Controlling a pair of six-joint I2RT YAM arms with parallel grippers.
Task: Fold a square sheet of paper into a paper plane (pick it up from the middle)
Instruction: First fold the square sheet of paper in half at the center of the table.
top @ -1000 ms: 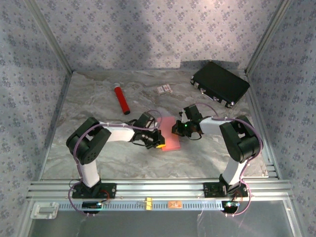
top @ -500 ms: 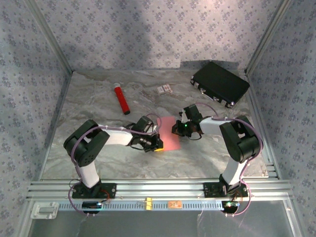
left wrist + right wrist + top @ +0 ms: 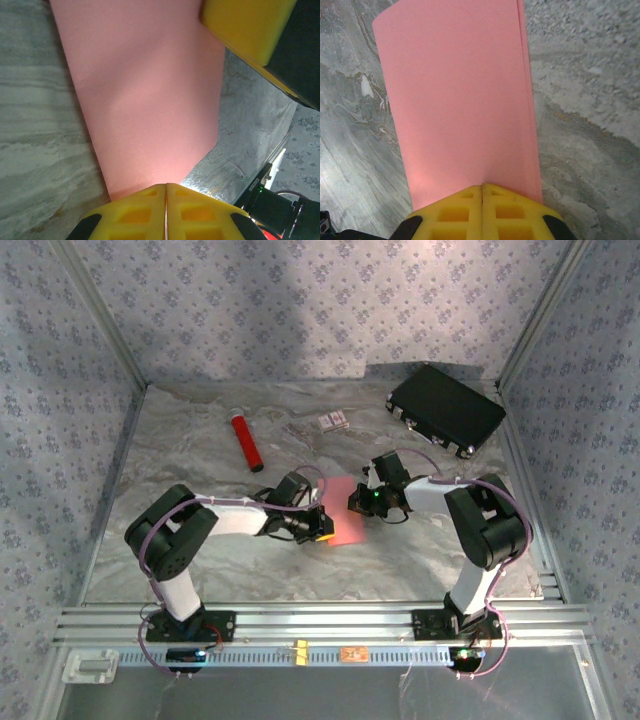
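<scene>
- The left tool has its yellow fingers pressed together down to a thin seam. In its wrist view they are clamped on the lower edge of the sheet of paper.
- The right tool is also closed tight. At the bottom of its wrist view the fingers pinch the near edge of the same sheet.
- One yellow, foam-like finger pad of the right tool shows at the upper right of the left wrist view, against the far edge of the sheet.
- The fingertips are moulded with square recesses, like a grid.
- The sheet is plain matt pink-red paper at the centre of the overhead frame, stretched between the two tools. In the right wrist view a second layer shows along its right edge, so it is folded over.
- The surface under it is grey with marbled veins.
- A glossy red cylinder lies in the upper left of the surface.
- A small white-and-red card lies at upper centre; its print is too small to read.
- A black case with metal fittings sits at the upper right.
</scene>
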